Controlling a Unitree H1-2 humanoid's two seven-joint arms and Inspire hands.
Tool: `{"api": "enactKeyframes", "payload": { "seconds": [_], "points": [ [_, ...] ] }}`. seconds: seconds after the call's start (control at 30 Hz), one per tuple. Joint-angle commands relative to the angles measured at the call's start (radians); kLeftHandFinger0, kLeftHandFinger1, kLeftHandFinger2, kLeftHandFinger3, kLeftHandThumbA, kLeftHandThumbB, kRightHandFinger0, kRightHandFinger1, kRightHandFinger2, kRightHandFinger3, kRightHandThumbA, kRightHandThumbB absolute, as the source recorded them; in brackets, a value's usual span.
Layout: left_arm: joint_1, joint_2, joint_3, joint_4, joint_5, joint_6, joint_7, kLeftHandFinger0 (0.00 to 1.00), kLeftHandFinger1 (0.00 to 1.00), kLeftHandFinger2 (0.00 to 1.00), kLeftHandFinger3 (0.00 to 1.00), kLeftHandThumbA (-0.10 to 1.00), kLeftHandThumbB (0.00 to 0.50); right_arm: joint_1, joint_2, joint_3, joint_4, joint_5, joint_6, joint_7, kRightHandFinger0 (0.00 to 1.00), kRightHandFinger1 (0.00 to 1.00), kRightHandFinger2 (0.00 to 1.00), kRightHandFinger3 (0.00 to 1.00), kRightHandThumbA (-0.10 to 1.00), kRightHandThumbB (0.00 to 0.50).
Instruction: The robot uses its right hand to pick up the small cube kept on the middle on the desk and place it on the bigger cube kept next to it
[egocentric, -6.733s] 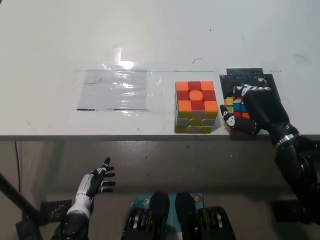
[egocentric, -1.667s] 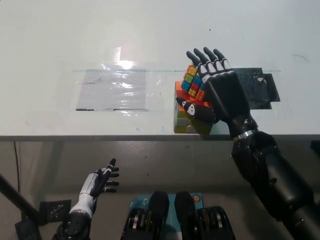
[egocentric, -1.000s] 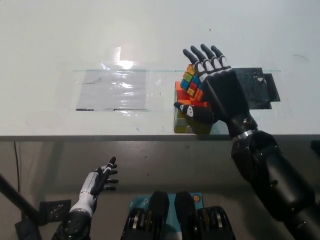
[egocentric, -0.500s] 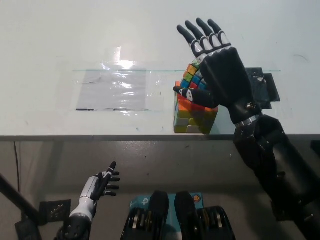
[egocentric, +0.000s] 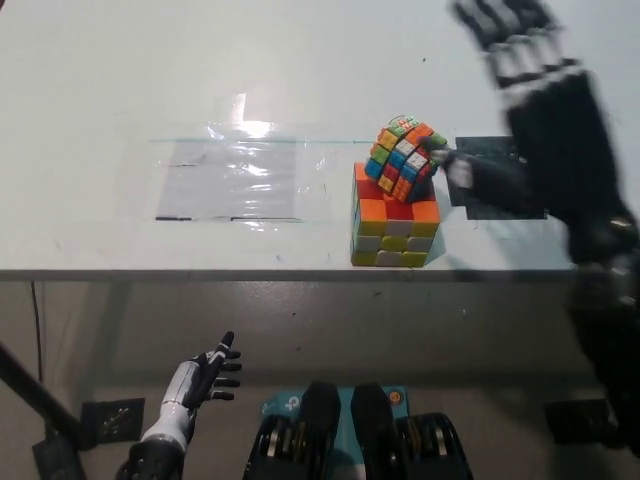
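Small cube (egocentric: 403, 158): multicoloured, now resting tilted on top of the bigger cube (egocentric: 393, 226), corner-up, leaning toward the far right edge rather than lying flat. Left of the stack: a clear plastic sheet (egocentric: 232, 180) lies flat on the desk (egocentric: 120, 80), well apart from both cubes. Below the desk edge, lower left: left hand (egocentric: 205, 366), white, idle, fingers spread and holding nothing. Centre: bigger cube stands square near the front edge of the desk, orange and red faces up. Right of the stack: a black mat (egocentric: 510, 175), partly covered by the arm. Far right: right hand (egocentric: 530, 100), black, blurred by motion, fingers apart; half a second ago it was wrapped around the small cube over the stack, and it has since let go and lifted up and away to the right, only the thumb tip lingering beside the cube. Judgement: placement appears made, though the tilted seat looks unsteady and could slide off.
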Motion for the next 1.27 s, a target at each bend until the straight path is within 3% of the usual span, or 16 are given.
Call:
{"api": "enactKeyframes", "payload": {
  "seconds": [0.0,0.1,0.17,0.23,0.3,0.4,0.53,0.77,0.9,1.0,1.1,1.13,1.23],
  "points": [
    [-0.012,0.004,0.011,0.000,-0.010,-0.030,0.007,0.57,0.57,0.63,0.61,0.83,0.077,0.063,-0.034,-0.089,-0.113,0.060,0.040,0.053,1.00,1.00,1.00,1.00,0.88,0.304],
    [-0.006,0.006,0.007,0.000,-0.004,-0.038,0.006,0.58,0.57,0.63,0.61,0.84,0.070,0.165,-0.035,-0.149,-0.179,0.090,0.038,0.046,1.00,1.00,1.00,1.00,0.86,0.275],
    [-0.006,0.006,0.008,-0.003,-0.005,-0.030,0.006,0.59,0.58,0.63,0.60,0.84,0.083,0.230,-0.022,-0.187,-0.200,0.119,0.043,0.039,1.00,1.00,1.00,1.00,0.78,0.305],
    [-0.005,0.006,0.005,-0.008,0.001,-0.022,0.011,0.65,0.63,0.71,0.67,0.85,0.088,0.318,-0.001,-0.226,-0.192,0.137,0.025,-0.005,1.00,1.00,1.00,1.00,0.74,0.297],
    [-0.003,0.006,0.005,-0.019,0.005,0.001,0.016,0.65,0.64,0.72,0.68,0.86,0.102,0.356,0.012,-0.242,-0.182,0.143,0.013,-0.017,1.00,1.00,1.00,1.00,0.72,0.289],
    [-0.007,0.005,0.012,-0.003,-0.006,-0.021,0.011,0.60,0.59,0.67,0.65,0.83,0.101,0.449,0.056,-0.265,-0.099,0.162,-0.036,-0.085,1.00,1.00,1.00,1.00,0.66,0.256],
    [-0.007,0.007,0.009,-0.005,-0.003,-0.021,0.011,0.58,0.58,0.66,0.63,0.83,0.095,0.511,0.110,-0.273,-0.002,0.160,-0.065,-0.151,1.00,1.00,1.00,1.00,0.67,0.239],
    [-0.009,0.005,0.008,0.018,-0.004,-0.046,0.009,0.59,0.59,0.67,0.65,0.84,0.091,0.539,0.195,-0.303,0.200,0.176,-0.120,-0.298,1.00,1.00,1.00,1.00,0.58,0.232],
    [-0.009,0.004,0.011,0.013,-0.010,-0.038,0.004,0.61,0.61,0.68,0.67,0.84,0.094,0.521,0.228,-0.322,0.346,0.234,-0.162,-0.341,1.00,1.00,1.00,1.00,0.60,0.209],
    [-0.006,0.005,0.009,0.016,-0.005,-0.045,0.008,0.62,0.61,0.68,0.64,0.85,0.094,0.501,0.251,-0.343,0.449,0.302,-0.184,-0.349,1.00,1.00,1.00,1.00,0.56,0.190],
    [-0.006,0.003,0.011,0.020,-0.007,-0.043,0.011,0.63,0.62,0.69,0.65,0.85,0.101,0.477,0.270,-0.373,0.538,0.381,-0.209,-0.344,1.00,1.00,1.00,1.00,0.59,0.203],
    [-0.008,0.002,0.014,0.025,-0.011,-0.050,0.011,0.60,0.60,0.66,0.64,0.84,0.101,0.460,0.292,-0.398,0.581,0.463,-0.203,-0.312,1.00,1.00,1.00,1.00,0.56,0.191],
    [-0.009,0.003,0.013,0.026,-0.008,-0.053,0.015,0.60,0.60,0.66,0.63,0.84,0.110,0.448,0.301,-0.409,0.605,0.485,-0.194,-0.304,1.00,1.00,1.00,1.00,0.57,0.180]
  ]
}}
